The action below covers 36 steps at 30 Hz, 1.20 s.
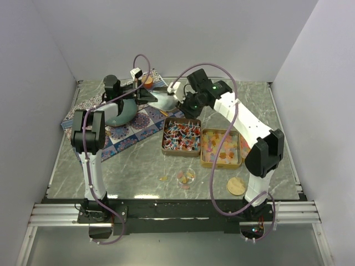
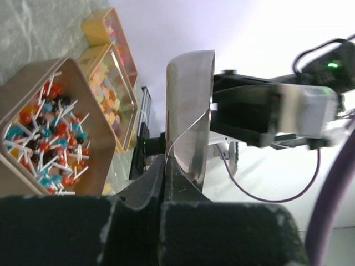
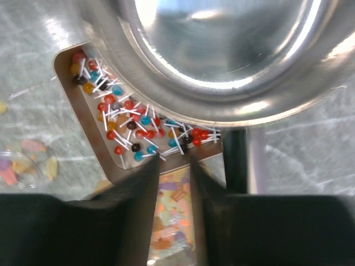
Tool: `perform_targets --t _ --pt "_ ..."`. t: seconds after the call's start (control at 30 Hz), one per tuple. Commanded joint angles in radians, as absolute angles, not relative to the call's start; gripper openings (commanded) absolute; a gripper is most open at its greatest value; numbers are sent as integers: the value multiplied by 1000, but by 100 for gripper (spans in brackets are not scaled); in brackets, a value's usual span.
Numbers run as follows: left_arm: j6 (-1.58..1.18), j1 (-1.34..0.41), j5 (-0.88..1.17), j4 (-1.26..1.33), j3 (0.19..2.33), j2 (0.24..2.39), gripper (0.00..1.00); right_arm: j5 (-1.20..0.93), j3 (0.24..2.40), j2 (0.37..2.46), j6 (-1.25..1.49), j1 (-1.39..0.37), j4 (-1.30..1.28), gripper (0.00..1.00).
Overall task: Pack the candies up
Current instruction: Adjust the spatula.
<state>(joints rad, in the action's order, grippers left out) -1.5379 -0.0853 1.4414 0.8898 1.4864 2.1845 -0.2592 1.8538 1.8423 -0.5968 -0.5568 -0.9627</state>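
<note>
Left wrist view puts my left gripper [image 2: 169,169] at the bottom of the frame, clamped on the rim of a metal bowl [image 2: 191,111] that stands on edge between the fingers. My right gripper [image 3: 175,160] (seen from its own wrist) has its jaws parted by a narrow gap with nothing between them. Their tips stop just short of the bowl's rim.

From above, both grippers meet at the bowl over the far middle of the bench [image 1: 138,160], beside a patterned mat [image 1: 133,124] that runs toward the far left corner.

Below the bowl, at mid-bench, a gold tin [image 1: 165,145] holds the lollipop candies [image 1: 181,137]: red, blue and dark heads on white sticks. Touching it on the side toward the right edge, a second tin [image 1: 202,160] holds the yellow-orange candies [image 1: 221,147]. A third tin [image 2: 91,25] beyond that carries pink-orange pieces [image 2: 113,33], though my right arm hides it from above.

A few loose candies [image 1: 186,176] lie near the near edge at the middle, and a cork disc [image 1: 237,185] sits toward the near right corner.
</note>
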Motion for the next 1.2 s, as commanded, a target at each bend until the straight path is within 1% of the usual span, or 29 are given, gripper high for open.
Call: perform_targets --t 0.0,0.03,0.1,0.13,0.27,0.4,0.6,0.87,1.17 --pt "-1248 -71 1437 535 1551 2143 1 -363 1988 1760 -646 -543 -1049 43" --pt "-1056 -71 1419 271 1609 2149 1 -389 1994 1741 -653 -542 -1051 45" --pt "-848 -74 1390 4 1689 2158 1 -396 1970 1679 -667 -537 -1013 47" --pt "-728 -74 1379 -128 1738 2164 1 -382 1924 1658 -701 -537 -999 48" --pt "-750 -74 1373 -97 1709 2145 1 -334 1803 1594 -816 -535 -930 49" --pt "-706 -77 1367 -152 1697 2115 1 -301 1709 1580 -871 -529 -859 50" --pt "-721 -86 1370 -135 1649 2051 1 -340 1749 1654 -874 -511 -865 50" --pt "-836 -117 1396 -9 1605 1997 1 -350 1772 1729 -876 -508 -851 50" --pt "-847 -120 1404 -8 1585 1977 1 -327 1798 1789 -848 -499 -833 49"
